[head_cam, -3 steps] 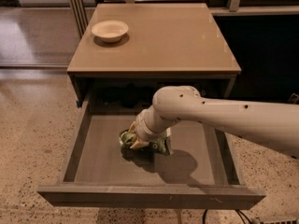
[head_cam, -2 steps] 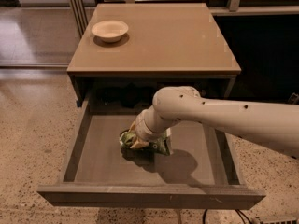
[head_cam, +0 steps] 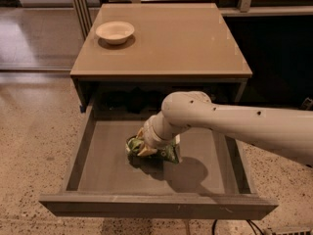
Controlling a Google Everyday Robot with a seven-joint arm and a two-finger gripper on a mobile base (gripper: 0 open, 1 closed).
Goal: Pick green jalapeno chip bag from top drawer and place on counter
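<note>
The top drawer (head_cam: pixel 100 173) is standing pulled well out toward the bottom of the frame, which is giving the arm (head_cam: pixel 244 124) open access from above. The arm is coming in from the right edge and bending down at its rounded joint just right of centre, so the gripper (head_cam: pixel 143 148) is pointing into the drawer and sitting directly on the green jalapeno chip bag (head_cam: pixel 167 153). The bag is lying crumpled on the drawer's flat bottom, near the middle and well apart from both side walls. That spacing is leaving room for a grasp from above without scraping the walls. The gripper is covering the bag's middle, with green foil showing on both sides. It is clamping the bag. The bag appears to be sitting on the drawer bottom, not lifted, so I am judging the pick as in hand and not completed. The counter (head_cam: pixel 181 43) is occupying the upper centre of the frame, with a white bowl (head_cam: pixel 115 32) sitting toward its upper left corner. The bare surface to the bowl's right looks the sensible place for the bag. One risk is that the counter's front edge is overhanging the drawer's back, so a lift would call for drawing toward the bottom of the frame before rising.
</note>
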